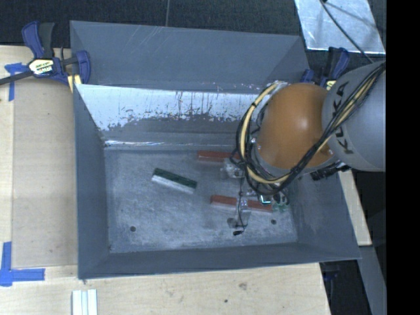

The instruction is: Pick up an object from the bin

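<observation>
My gripper [239,223] hangs below the arm's orange cover, low over the bin floor at the right front. A reddish-brown flat stick [222,201] lies crosswise close by it; the gripper's body covers the stick's middle. Whether the stick is touched I cannot tell. A second reddish-brown stick [211,156] lies farther back, near the bin's rear wall. A dark green bar with a white edge [174,180] lies tilted in the middle of the floor, well left of the gripper.
The arm and its cables cover the bin's right side. A small pale grey piece [231,170] sits by the cables between the two sticks. The sloped front wall rises close beneath the gripper. The bin's left half holds a tiny dark speck [133,228].
</observation>
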`<state>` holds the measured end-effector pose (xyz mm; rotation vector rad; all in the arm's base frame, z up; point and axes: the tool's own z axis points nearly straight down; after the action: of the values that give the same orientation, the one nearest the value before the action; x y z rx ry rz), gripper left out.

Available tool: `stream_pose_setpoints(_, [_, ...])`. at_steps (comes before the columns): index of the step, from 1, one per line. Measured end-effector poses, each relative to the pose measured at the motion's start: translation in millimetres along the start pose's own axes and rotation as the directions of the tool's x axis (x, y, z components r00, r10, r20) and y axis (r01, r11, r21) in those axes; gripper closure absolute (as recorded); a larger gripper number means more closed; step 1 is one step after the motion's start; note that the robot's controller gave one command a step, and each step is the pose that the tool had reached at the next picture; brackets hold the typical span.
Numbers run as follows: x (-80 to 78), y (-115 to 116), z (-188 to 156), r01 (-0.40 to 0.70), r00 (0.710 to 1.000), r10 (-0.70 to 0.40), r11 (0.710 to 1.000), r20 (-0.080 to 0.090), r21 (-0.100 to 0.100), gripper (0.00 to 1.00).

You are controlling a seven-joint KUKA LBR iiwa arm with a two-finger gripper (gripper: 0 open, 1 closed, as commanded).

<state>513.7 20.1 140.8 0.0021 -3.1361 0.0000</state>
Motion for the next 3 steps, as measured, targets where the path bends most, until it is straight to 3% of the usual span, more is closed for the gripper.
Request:
stream_pose_setpoints(1, [-14.1, -27.1, 71.1, -0.354, 0.935, 0.354, 0.935, 0.005, -0.001, 0.0])
stream_pose_setpoints(3, [-15.0, -27.6, 70.9, -0.352, 0.936, 0.352, 0.936, 0.007, -0.002, 0.0])
